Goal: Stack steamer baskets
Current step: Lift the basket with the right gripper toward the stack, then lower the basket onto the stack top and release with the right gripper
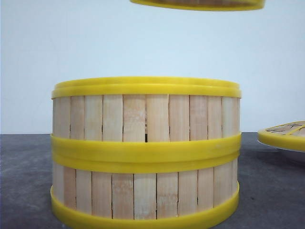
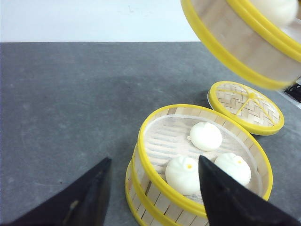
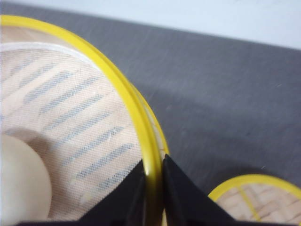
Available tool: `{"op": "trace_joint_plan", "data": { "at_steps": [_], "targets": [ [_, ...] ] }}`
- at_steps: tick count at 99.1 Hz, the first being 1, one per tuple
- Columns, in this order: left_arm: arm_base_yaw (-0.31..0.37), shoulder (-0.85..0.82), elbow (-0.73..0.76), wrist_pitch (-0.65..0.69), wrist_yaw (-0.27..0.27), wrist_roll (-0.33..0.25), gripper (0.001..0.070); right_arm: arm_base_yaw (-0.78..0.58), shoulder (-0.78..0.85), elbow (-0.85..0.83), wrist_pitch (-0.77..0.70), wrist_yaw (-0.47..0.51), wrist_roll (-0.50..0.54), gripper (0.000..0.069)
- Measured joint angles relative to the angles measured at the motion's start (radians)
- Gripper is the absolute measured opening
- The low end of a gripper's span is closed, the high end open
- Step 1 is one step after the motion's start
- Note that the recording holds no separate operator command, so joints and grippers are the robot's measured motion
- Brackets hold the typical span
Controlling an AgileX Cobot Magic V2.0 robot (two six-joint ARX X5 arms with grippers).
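Two steamer baskets (image 1: 145, 152) stood stacked on the grey desk (image 2: 61, 103), the upper one holding three white buns (image 2: 206, 136). The third basket (image 2: 244, 42) hung in the air above and to the right of the stack, tilted. The right end effector (image 3: 153, 181) was clamped on that basket's yellow rim. The left end effector (image 2: 153, 188) was spread apart, holding nothing, near the stack. The slatted lid (image 2: 247, 107) lay on a white plate beside the stack.

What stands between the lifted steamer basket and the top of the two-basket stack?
Nothing visible. The lifted basket, pinched at its rim by the right end effector, hangs above the stack; the lid sits off to the side.
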Motion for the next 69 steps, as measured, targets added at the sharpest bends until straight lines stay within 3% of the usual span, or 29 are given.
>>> {"op": "trace_joint_plan", "data": {
  "at_steps": [29,42,69],
  "targets": [
    [0.000,0.000,0.000,0.000,0.004,0.003,0.0346,0.188,0.006,-0.065,0.000,-0.005,-0.006,0.0034],
    [0.000,0.000,0.000,-0.009,0.006,0.003,0.0346,0.267,0.006,-0.132,0.011,0.050,-0.006,0.0034],
    [0.000,0.000,0.000,-0.029,0.017,0.004,0.0346,0.319,0.007,-0.325,0.125,0.065,-0.001,0.0034]
  ]
}}
